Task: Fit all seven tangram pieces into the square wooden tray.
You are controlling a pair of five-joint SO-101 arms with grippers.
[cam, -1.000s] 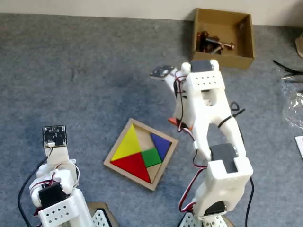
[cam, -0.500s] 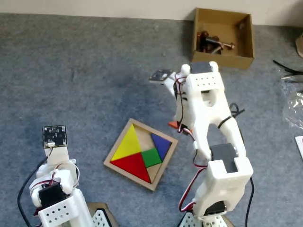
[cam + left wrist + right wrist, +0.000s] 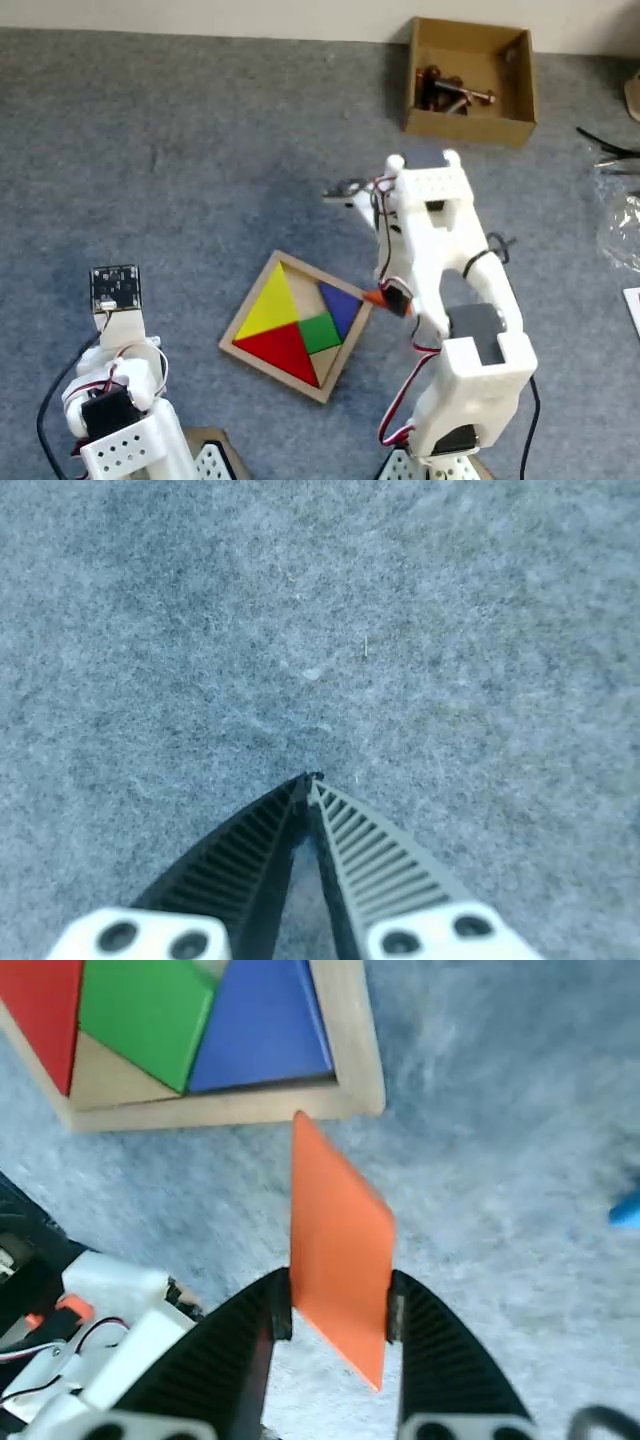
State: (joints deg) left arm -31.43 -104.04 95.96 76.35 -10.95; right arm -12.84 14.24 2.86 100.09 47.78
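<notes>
Orange piece [image 3: 340,1260] pinched in my right gripper [image 3: 338,1295], just beside the tray [image 3: 345,1040] (near its blue triangle [image 3: 265,1030]); my left gripper [image 3: 312,785], well apart from the tray, is closed on nothing.

Occluded and cropped items
The white right arm [image 3: 440,260] covers most of the flat orange tangram piece [image 3: 374,296]. The square wooden tray [image 3: 350,1040] and a blue object [image 3: 626,1207] run off the right wrist view's edge. The cardboard box [image 3: 465,128] contents are too small to identify.
</notes>
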